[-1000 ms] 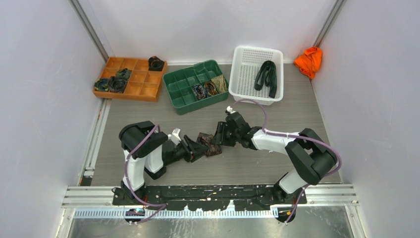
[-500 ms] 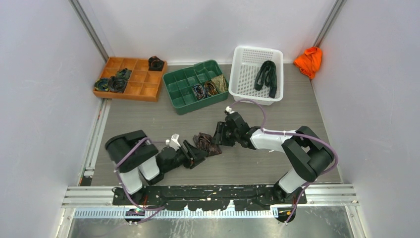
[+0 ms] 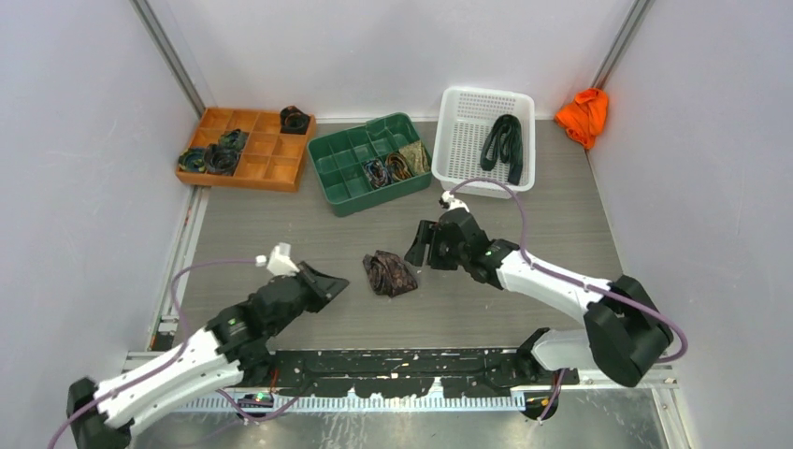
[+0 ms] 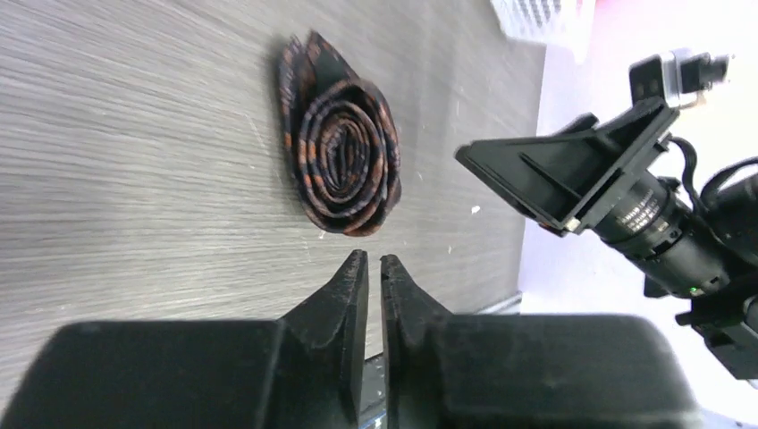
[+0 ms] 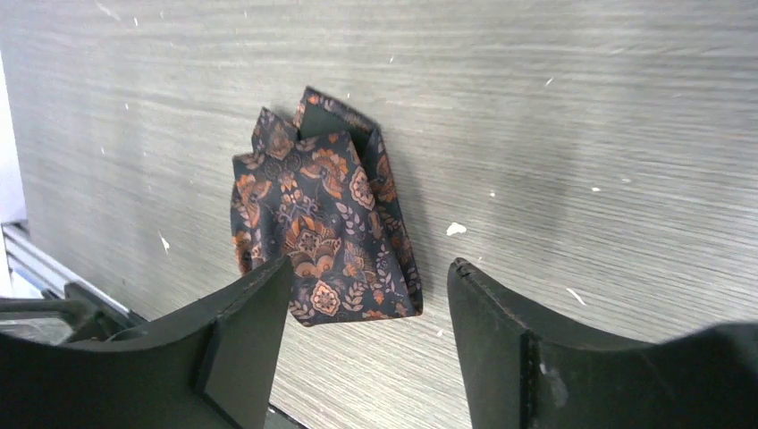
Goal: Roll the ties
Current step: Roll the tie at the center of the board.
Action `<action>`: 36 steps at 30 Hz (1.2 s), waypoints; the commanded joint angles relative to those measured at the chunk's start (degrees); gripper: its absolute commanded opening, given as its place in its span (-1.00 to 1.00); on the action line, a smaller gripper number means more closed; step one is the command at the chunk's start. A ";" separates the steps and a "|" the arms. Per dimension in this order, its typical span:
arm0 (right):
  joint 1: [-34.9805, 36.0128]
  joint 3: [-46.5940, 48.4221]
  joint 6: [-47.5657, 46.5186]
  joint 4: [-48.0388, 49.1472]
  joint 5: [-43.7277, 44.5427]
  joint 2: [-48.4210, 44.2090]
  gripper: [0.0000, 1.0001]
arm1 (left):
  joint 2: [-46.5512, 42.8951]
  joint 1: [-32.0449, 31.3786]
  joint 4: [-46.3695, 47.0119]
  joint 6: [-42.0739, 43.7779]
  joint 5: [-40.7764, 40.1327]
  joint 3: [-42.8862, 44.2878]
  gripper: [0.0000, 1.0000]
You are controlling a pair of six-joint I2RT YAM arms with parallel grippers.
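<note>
The left gripper (image 4: 371,261), jaws all but together on nothing, sits short of the rolled brown tie (image 3: 389,273), which lies free on the table (image 3: 524,206). The right gripper (image 5: 366,277) stands open just beyond it. This roll looks finished — next comes lifting it whole, without loosening it. Farther back, the orange tray (image 3: 266,150) and green tray (image 3: 341,164) hold coiled ties (image 3: 210,159). The white basket (image 3: 468,140) holds one dark tie (image 3: 503,142), unrolled.
</note>
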 commanded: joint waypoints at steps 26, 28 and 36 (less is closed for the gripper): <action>0.54 4.35 -2.17 -6.63 2.14 12.91 -0.69 | 36.76 1.93 8.80 11.20 -1.22 10.68 -1.00; 1.66 4.96 -2.14 -6.31 1.22 13.51 -0.71 | 40.15 1.93 11.69 12.20 -0.06 11.84 -1.00; 6.49 9.10 -1.73 -7.02 0.28 16.09 -0.76 | 47.97 2.02 15.89 13.50 3.03 14.28 -1.00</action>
